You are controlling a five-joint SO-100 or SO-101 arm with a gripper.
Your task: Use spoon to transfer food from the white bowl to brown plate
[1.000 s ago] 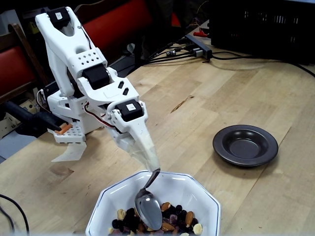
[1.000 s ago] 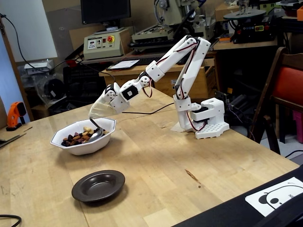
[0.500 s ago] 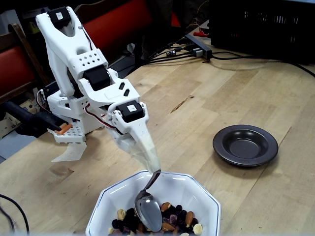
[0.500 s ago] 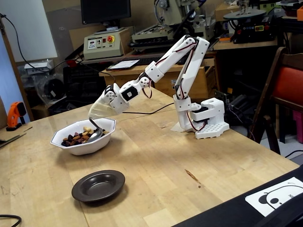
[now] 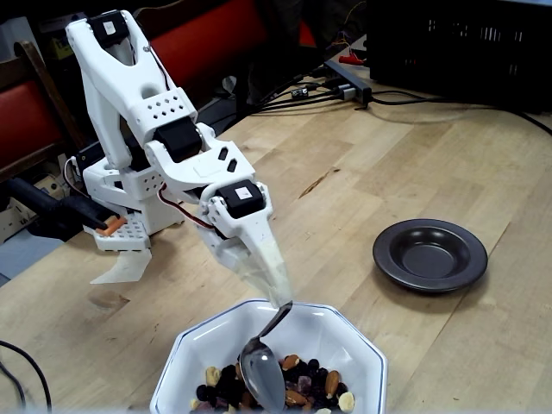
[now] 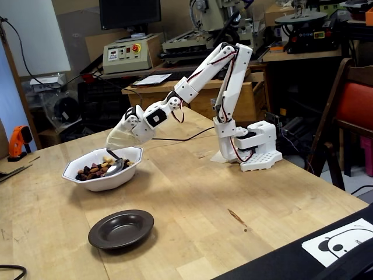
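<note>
The white bowl (image 5: 362,345) (image 6: 125,175) sits near the front edge in one fixed view and at the left of the table in the other, holding the food (image 5: 306,388) (image 6: 90,171), a mix of nuts and dark dried fruit. The gripper (image 5: 280,297) (image 6: 111,147) hangs over the bowl's rim, shut on the spoon's handle. The silver spoon (image 5: 261,373) (image 6: 115,167) slopes down with its oval bowl resting among the food. The brown plate (image 5: 429,254) (image 6: 121,228) lies empty on the table, apart from the bowl.
The arm's white base (image 5: 121,233) (image 6: 253,146) is fixed to the wooden table. Cables and a black crate (image 5: 457,43) lie at the far edge. Red chairs (image 6: 352,111) stand beside the table. A black strip with a white label (image 6: 335,245) lies at the near corner.
The arm has stretched a little further out over the bowl, carrying the spoon's bowl slightly deeper across the food. Bowl and plate have not moved.
</note>
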